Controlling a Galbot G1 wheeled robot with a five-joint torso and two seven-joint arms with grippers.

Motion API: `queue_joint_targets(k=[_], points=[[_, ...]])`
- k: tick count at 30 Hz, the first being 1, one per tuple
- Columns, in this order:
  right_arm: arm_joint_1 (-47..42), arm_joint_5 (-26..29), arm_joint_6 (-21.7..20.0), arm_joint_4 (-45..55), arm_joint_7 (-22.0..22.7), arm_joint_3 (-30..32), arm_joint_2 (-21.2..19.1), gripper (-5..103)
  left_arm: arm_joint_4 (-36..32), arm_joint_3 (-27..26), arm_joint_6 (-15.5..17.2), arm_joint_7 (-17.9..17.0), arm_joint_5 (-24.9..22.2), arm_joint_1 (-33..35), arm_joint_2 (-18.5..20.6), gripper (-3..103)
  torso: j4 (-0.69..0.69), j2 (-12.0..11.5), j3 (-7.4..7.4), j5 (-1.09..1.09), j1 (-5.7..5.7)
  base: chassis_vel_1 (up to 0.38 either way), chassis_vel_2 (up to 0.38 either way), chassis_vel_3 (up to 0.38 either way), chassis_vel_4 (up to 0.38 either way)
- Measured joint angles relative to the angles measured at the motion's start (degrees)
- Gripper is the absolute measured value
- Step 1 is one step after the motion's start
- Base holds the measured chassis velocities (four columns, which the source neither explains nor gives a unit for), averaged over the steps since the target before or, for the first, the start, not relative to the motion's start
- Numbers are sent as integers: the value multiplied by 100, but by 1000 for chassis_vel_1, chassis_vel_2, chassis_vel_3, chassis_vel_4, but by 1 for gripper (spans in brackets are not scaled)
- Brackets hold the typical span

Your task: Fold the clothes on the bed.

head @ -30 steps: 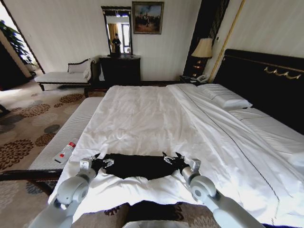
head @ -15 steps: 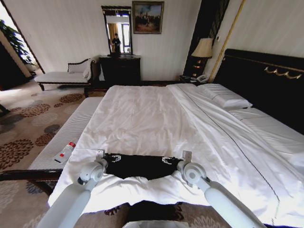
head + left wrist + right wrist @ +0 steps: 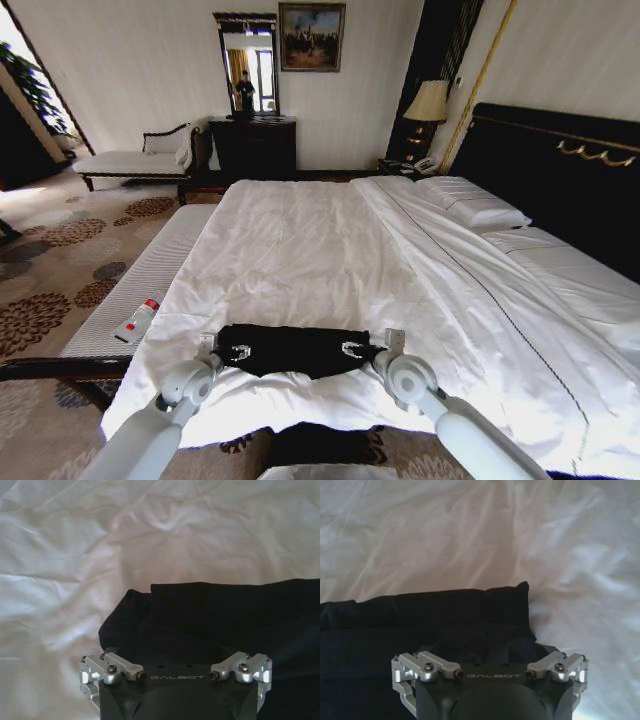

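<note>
The clothes lie on the bed, between both claws.

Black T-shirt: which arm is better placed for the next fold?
Neither clearly: the left gripper sits at the black T-shirt's left end, the right gripper at its right end, about level.

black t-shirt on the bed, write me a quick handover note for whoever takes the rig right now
Left pincer: at the left end of the black T-shirt, low over the cloth; it is open, not gripping.
Right pincer: at the shirt's right end, likewise open.
The shirt lies as a narrow folded band across the near edge of the bed, on the white duvet.
Done: it looks folded lengthwise.
Left: probably folding the ends in to make a compact stack, then letting go.
</note>
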Motion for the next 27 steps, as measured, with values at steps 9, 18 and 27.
queue_joint_targets(k=[9, 18, 27], points=[[-950, -137, 53, 631, 509, 187, -111, 100, -800, -387, -2, -63, 223, 1324, 354, 100, -1, 0, 0, -1, 0, 0, 0, 0, 0], [-1021, -853, 1101, 1109, 136, 628, 37, 100, -2434, -1556, -3, 1, -219, 2148, 24, 100, 1, 0, 0, 1, -1, 0, 0, 0, 0], [-978, -1289, 1834, 720, -1064, 472, 449, 100, -2096, -1444, -60, 241, -101, 1148, -355, 100, -2, 0, 0, -1, 0, 0, 0, 0, 0]])
